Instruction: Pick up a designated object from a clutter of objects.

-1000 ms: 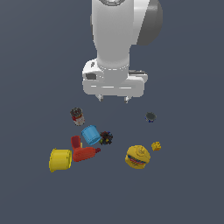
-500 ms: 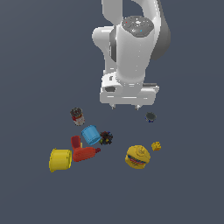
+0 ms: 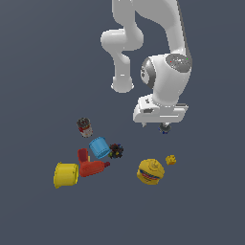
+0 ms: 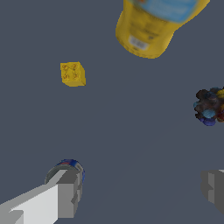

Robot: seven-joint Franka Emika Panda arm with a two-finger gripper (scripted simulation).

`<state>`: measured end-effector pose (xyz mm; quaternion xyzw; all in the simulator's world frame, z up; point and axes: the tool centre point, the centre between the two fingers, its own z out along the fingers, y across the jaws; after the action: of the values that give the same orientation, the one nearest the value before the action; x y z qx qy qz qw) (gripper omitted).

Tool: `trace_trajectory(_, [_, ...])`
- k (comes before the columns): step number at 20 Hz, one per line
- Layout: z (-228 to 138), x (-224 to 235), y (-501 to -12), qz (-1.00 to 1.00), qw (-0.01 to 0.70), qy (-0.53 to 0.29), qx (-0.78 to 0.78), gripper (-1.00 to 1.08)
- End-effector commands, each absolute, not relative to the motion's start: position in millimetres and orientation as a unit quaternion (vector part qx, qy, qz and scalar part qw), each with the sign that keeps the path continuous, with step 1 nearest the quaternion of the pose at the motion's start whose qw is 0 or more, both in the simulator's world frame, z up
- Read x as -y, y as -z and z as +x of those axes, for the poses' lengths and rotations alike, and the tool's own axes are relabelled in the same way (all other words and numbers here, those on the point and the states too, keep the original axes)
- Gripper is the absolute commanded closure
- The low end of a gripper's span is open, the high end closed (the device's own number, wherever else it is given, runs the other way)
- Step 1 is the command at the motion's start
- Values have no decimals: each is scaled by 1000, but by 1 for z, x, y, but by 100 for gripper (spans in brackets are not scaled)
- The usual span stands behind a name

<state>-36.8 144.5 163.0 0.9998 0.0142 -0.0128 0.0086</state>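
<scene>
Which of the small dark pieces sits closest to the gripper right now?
The tiny dark knob with blue beneath, right beside one finger of the gripper. The spiky multicoloured ball and brown-and-red can lie farther off.

Glossy white arm [image 3: 165,81]; matt grey floor [image 3: 43,72].

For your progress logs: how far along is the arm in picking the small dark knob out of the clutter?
Done: the hand has travelled over to the dark knob. In hand: lining up, one finger beside the knob, jaws wide. Left: closing and lifting; the knob sits unlifted.
</scene>
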Motion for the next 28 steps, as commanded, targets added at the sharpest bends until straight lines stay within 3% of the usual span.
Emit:
trace_trajectory(1, [-50, -167, -142, 1000, 9, 9, -26, -92])
trace_trajectory(15, [-118, -241, -70, 997, 1, 1, -71, -92])
trace_trajectory(28, [-126, -247, -55, 997, 0, 1, -75, -92])
